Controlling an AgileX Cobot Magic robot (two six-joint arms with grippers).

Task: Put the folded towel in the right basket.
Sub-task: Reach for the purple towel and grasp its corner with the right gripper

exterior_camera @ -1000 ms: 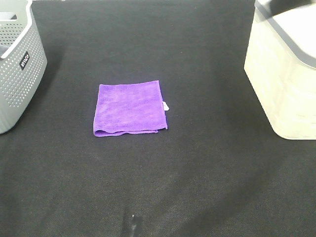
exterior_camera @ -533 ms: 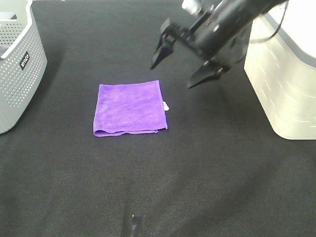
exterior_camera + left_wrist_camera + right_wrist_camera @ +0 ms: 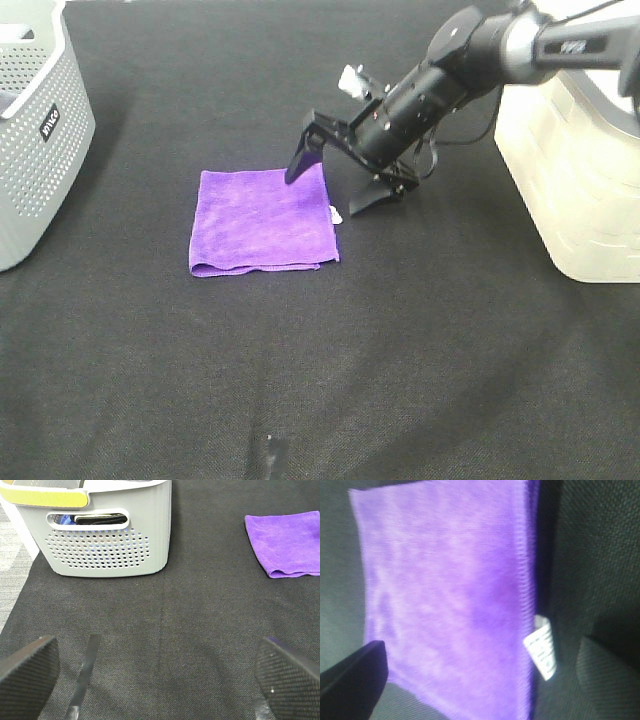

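Observation:
The folded purple towel lies flat on the black table, with a small white tag at its right edge. My right gripper is open and low over the towel's right edge, one finger above the towel's far right corner, the other on the table beside the tag. The right wrist view shows the towel and tag close up between the fingers. The cream right basket stands at the right. My left gripper is open, far from the towel.
A grey perforated basket stands at the left edge and also shows in the left wrist view with dark items inside. The black table cloth spreads around the towel.
The right arm came into view from the upper right and dropped down and left, so its open fingers now straddle the towel's right edge. The towel has not moved.

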